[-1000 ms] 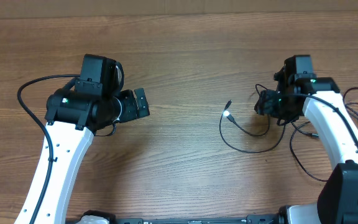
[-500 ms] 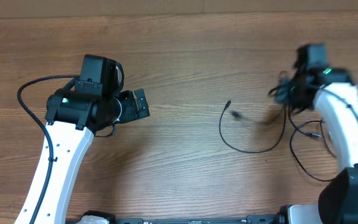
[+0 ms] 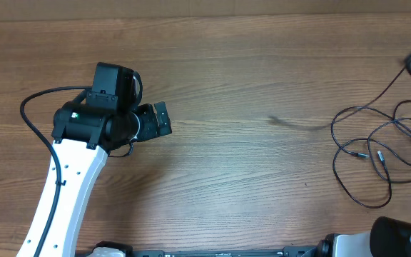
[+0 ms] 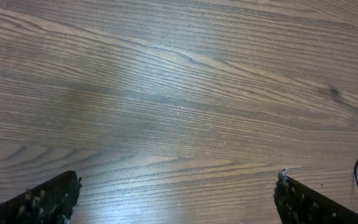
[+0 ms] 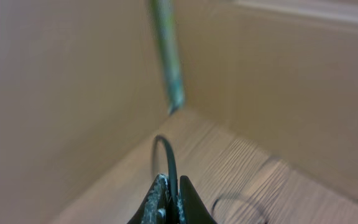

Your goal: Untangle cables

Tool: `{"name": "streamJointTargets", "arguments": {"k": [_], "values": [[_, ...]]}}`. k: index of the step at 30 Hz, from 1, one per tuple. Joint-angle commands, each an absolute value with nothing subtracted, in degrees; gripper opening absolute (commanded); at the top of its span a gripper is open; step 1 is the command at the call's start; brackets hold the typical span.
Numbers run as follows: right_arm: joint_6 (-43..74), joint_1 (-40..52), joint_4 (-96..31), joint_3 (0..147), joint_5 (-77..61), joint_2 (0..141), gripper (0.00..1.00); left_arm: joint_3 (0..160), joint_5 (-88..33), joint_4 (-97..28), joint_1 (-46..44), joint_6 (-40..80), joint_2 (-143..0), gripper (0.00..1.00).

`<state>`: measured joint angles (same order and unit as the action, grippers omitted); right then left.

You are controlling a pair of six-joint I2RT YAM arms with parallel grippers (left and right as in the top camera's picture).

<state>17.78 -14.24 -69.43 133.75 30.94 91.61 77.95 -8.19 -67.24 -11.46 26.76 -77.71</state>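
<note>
Overhead: cables (image 3: 378, 155) looped right | left gripper (image 4: 178, 186) spread wide | right gripper (image 5: 171, 194) pinching cable (image 5: 171, 165)

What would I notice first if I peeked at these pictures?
First you would spot the cables, thin black loops sprawled on the right side of the wooden table. Next comes the big white and black left arm on the left side, its left gripper wide open over bare wood. In the right wrist view, the right gripper is pinched shut on one cable, up above the table.
</note>
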Motion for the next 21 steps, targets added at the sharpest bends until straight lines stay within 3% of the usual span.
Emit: {"name": "streamJointTargets", "arguments": {"k": [1,6,21], "values": [[18.41,-15.62,-69.49,136.33,41.36,91.22,0.04,78.0,-8.6,-67.0,-11.27,25.69,-77.87,1.0],[22.76,-16.97,-70.41,136.2,47.99,91.37,0.04,78.0,-8.6,-67.2,-11.27,25.67,-77.87,1.0],[25.8,-17.45,-83.81,132.62,39.68,102.74,0.04,78.0,-8.62,-67.7,-11.29,25.69,-77.87,1.0]]}}
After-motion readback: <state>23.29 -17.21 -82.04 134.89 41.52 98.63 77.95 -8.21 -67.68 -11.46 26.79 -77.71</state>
